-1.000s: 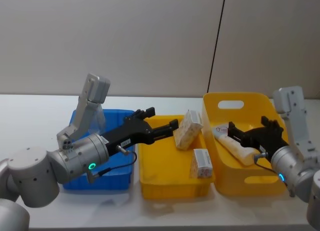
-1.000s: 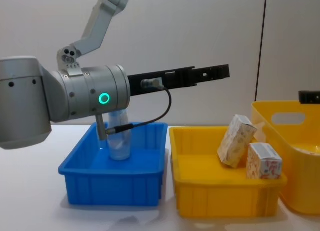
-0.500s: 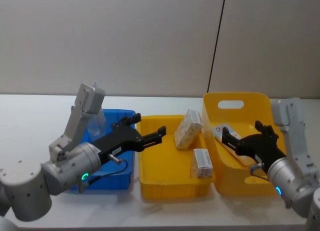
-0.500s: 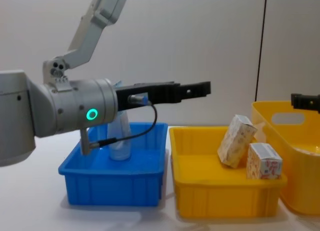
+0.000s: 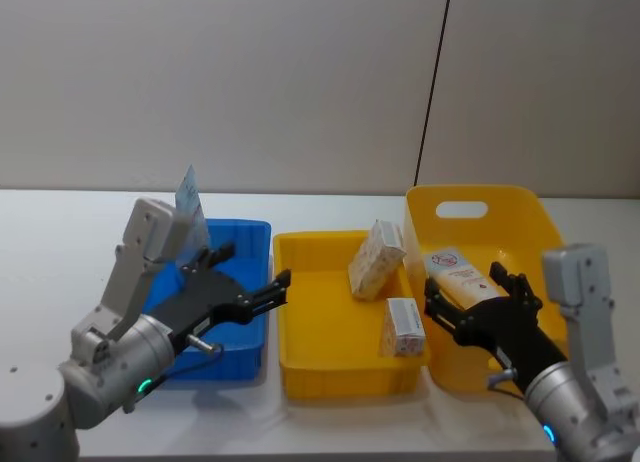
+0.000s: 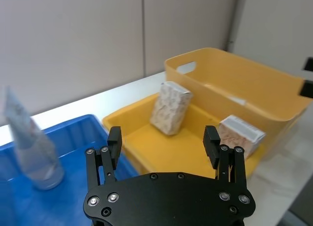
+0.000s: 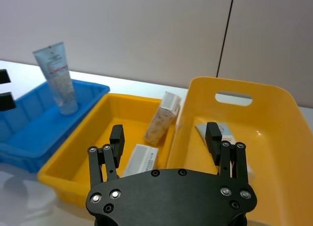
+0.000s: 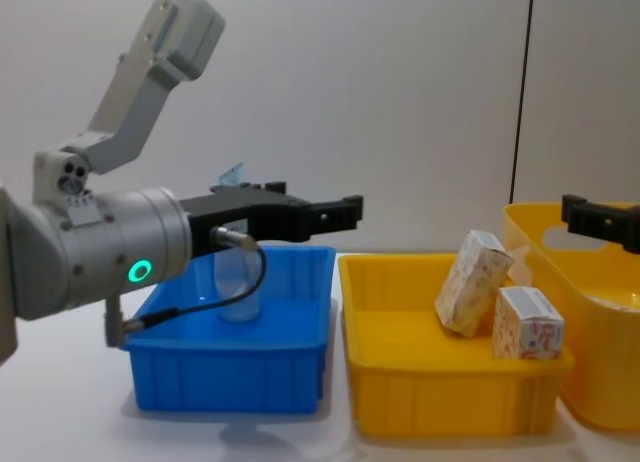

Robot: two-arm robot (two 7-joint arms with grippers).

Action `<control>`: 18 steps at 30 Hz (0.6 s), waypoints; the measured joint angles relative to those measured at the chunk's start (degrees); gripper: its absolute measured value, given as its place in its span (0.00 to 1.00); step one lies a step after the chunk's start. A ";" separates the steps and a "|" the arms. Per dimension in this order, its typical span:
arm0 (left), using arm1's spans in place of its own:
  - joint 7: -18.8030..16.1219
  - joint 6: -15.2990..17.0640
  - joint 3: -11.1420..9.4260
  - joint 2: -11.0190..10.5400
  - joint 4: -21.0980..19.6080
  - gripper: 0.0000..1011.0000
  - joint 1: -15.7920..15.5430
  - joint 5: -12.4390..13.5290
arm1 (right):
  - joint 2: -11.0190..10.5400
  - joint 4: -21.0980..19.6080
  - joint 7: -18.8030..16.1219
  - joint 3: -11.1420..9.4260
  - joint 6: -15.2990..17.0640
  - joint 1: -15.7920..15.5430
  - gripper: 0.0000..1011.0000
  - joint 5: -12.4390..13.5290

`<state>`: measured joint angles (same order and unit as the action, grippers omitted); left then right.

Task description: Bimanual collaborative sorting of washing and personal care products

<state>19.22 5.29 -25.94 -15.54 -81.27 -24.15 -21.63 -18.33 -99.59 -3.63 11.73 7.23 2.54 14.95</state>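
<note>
Both arms have drawn back; left hand (image 5: 250,267) hangs wide, empty, over the blue bin (image 5: 225,362), light-blue squeeze tube (image 5: 190,207) upright just beyond it; right hand (image 5: 470,287), wide, empty, faces the cream tube (image 5: 462,274) lying lengthwise ahead in the tall yellow bin (image 5: 500,197); right arm nearer.

Left end effector (image 6: 163,138), right end effector (image 7: 165,133): both seemingly splayed.

Plain grey-beige wall (image 5: 220,82) behind, matte. Thin dark vertical seam (image 5: 436,82) splits wall right of centre, slightly slanted in head view, running down to table. White table (image 5: 60,222), smooth top, meets wall at back. Light soft, even.
</note>
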 joint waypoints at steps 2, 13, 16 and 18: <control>-1.11 -0.28 -0.01 -0.39 -0.76 0.99 0.65 0.63 | -0.21 -0.37 -0.04 0.27 -1.07 -0.70 0.99 0.32; -9.76 -2.37 -0.07 -3.33 -6.27 0.99 5.55 5.31 | -1.01 -1.63 -0.19 1.25 -5.19 -3.33 0.99 1.53; -11.52 -2.80 -0.07 -3.93 -7.40 0.99 6.53 6.29 | -1.01 -1.65 -0.20 1.26 -5.25 -3.36 0.99 1.54; -13.80 -3.34 -0.09 -4.70 -8.89 0.99 7.83 7.56 | -1.02 -1.65 -0.20 1.26 -5.26 -3.37 0.99 1.54</control>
<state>5.42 1.95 -26.03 -20.25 -90.15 -16.32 -14.08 -19.34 -101.24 -3.83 12.99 1.97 -0.82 16.49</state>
